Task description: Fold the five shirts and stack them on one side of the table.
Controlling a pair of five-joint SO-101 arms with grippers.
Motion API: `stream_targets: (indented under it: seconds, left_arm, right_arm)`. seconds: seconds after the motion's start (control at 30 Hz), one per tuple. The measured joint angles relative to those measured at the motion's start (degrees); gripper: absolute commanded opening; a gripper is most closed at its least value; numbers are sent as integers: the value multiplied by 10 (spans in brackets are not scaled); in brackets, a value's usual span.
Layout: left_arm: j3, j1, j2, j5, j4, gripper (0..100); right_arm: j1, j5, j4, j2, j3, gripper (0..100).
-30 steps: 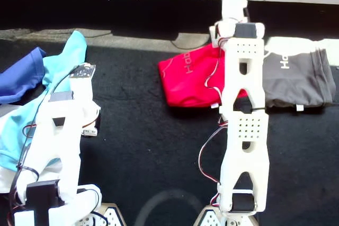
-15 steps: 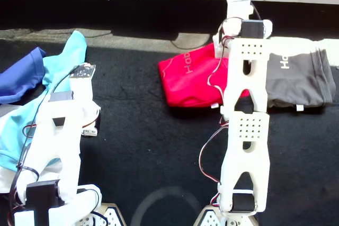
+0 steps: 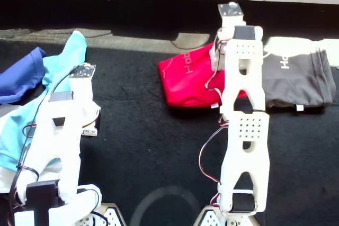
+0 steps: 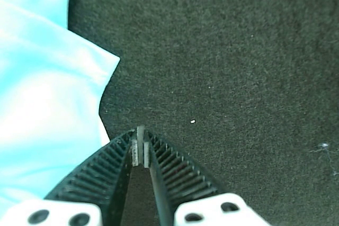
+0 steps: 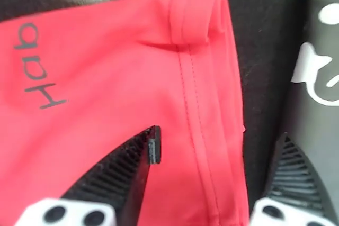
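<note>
A: High view, items?
B: Red shirt [image 3: 185,80] and grey shirt [image 3: 299,78], folded, side by side on desk [image 3: 137,130]. Light blue shirt [image 3: 58,72] and dark blue shirt [image 3: 21,75], heaped at opposite side.
A: Left wrist view?
B: Left end effector [image 4: 140,149], tips pressed together, over bare desk beside light blue shirt.
A: Right wrist view?
B: Right end effector [image 5: 218,142], spread apart over red shirt's edge.

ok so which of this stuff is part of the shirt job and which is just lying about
Job: red shirt, grey shirt, light blue shirt, dark blue shirt, open right claw over the red one.
Lying about: cable at the back, white speck on the mat.
</note>
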Motion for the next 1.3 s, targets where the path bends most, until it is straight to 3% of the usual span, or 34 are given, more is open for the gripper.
stream_targets:
  seconds: [0.37,0.43,0.53,0.87,1.13,1.3]
  left_arm:
    - [0,0,0,0,0,9]
    - [0,0,0,0,0,9]
    - [0,0,0,0,0,9]
    - [0,0,0,0,0,9]
    - [0,0,0,0,0,9]
    - [0,0,0,0,0,9]
  right_arm:
    - [-18,0,-120,-4,146,313]
    - [-19,0,-123,-7,156,232]
    - [-20,0,-127,-11,169,8]
    - [-19,-1,-102,-13,175,7]
    - [-11,13,47,-13,23,7]
    - [33,59,73,-57,-28,7]
